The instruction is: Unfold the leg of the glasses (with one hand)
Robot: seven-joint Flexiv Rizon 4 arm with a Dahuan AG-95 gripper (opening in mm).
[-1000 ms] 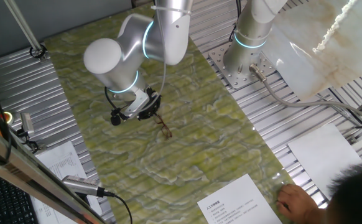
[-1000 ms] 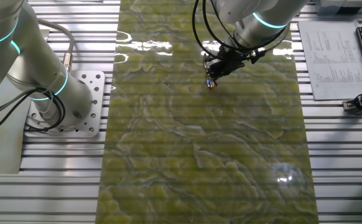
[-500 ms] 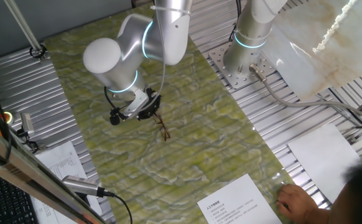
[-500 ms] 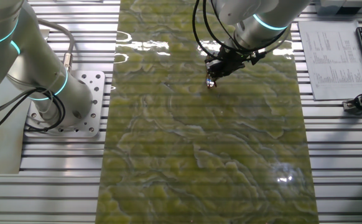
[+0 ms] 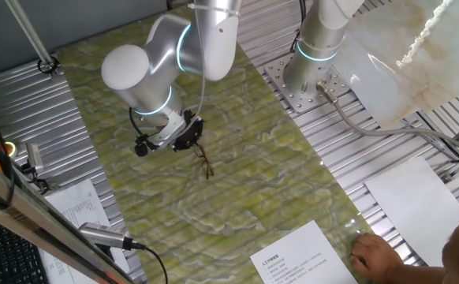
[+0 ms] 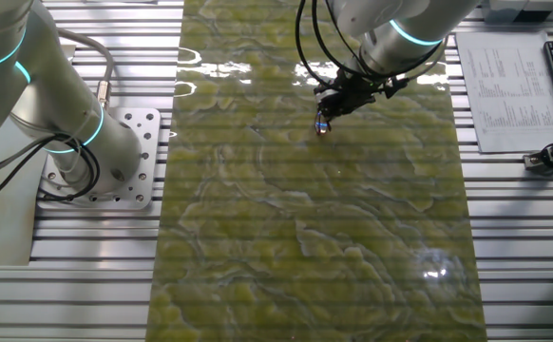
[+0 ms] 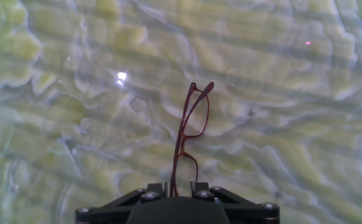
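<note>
- Hand view, largest thing first: the tabletop (image 7: 305, 124), covered in a green-veined marbled sheet, fills the whole frame and serves as the bare working ground beneath the held frame.
- One fixed view shows the silver-white arm (image 5: 139, 75) bent low over the upper left of that sheet, wrist tipped down, which I judge keeps the small frame close above the surface while the glasses are lifted.
- At the wrist's tip sits the pincer (image 5: 188, 140), left of centre in that picture; in the hand view its fingers (image 7: 153, 190) lie at the bottom edge, clenched on the near end of the glasses.
- The glasses (image 7: 190, 134) run from that grip straight up the middle of the hand view, edge-on, the far end reaching just above centre.
- In the other fixed view the glasses (image 6: 321, 124) show only as a tiny speck just under the pincer, upper centre; whether any part touches the sheet I cannot tell.
</note>
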